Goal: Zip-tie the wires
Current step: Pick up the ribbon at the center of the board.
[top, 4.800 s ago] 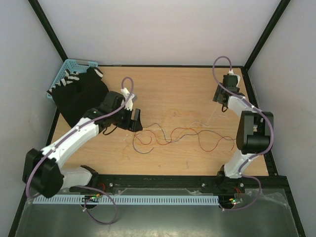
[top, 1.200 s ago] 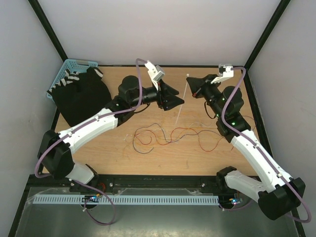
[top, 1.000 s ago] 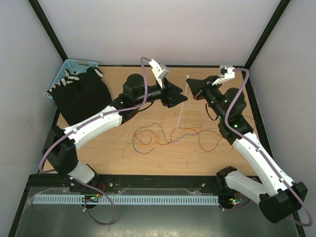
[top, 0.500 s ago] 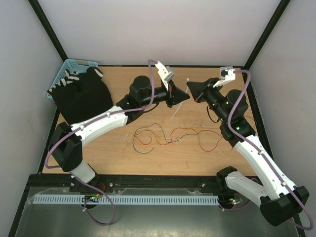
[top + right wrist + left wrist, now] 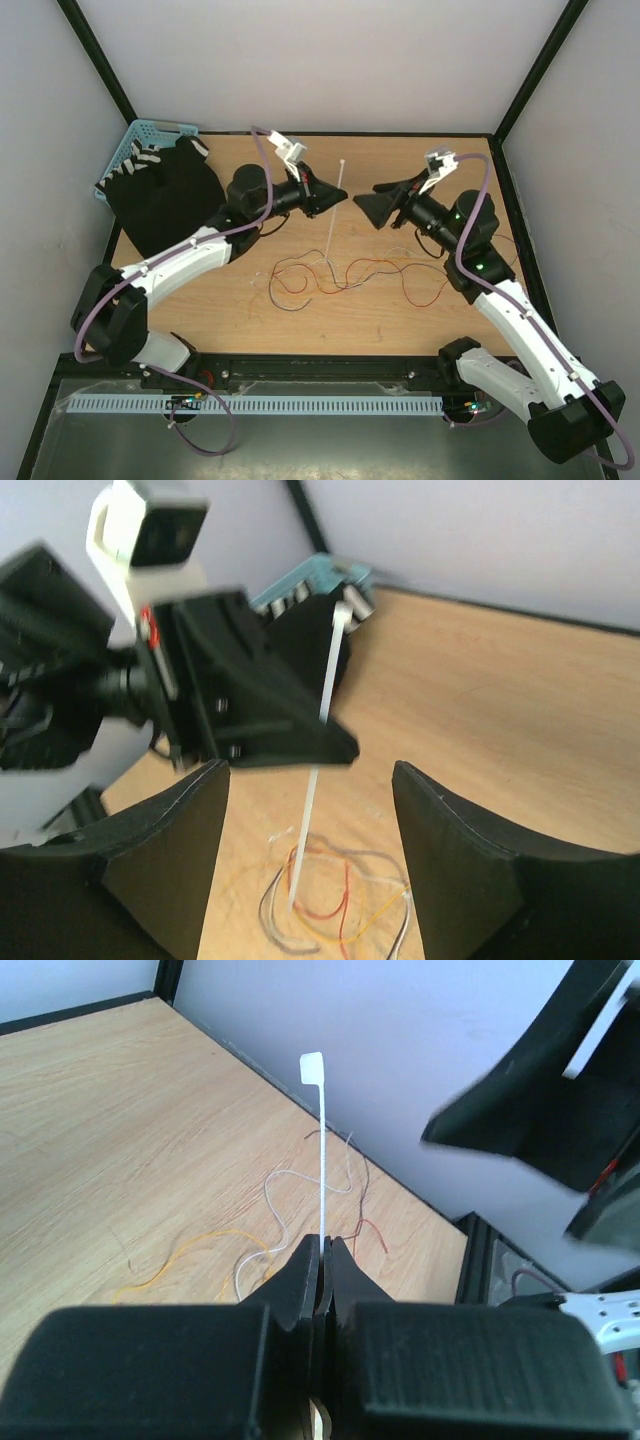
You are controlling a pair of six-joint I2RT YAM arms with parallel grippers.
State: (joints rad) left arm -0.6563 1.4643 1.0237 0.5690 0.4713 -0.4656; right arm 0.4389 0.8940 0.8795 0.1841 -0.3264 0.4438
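Blue basket (image 5: 140,135) and black cloth (image 5: 165,195) sit far behind the left jaws at the table (image 5: 230,310) corner, same as before.

Left gripper (image 5: 343,197): jaws fully shut, pinching the white zip tie (image 5: 335,215) partway along its length. In the left wrist view the tie (image 5: 321,1150) runs straight out from the closed tips (image 5: 322,1245), square head end up and away from them. Half a second ago this gripper was further right, nearly tip to tip with the other one. It has now pulled back left and taken the tie along.

The tie's tail hangs below the left jaws, pointing down at the wires (image 5: 350,275). The red, dark and whitish strands lie loose on the wood, under and between the two sets of jaws, and nothing grips them. Their tangle looks the same as in the earlier frames. Wrist views show them beyond the tips (image 5: 275,1185) and below the tie (image 5: 330,900).

Right gripper (image 5: 365,205): a second ago it was closed on the tie's head end. Now the jaws are spread wide with nothing in them, and the tie (image 5: 330,670) stands clear beyond the tips of the fingers (image 5: 175,820), touching neither. The two grippers face each other, apart.
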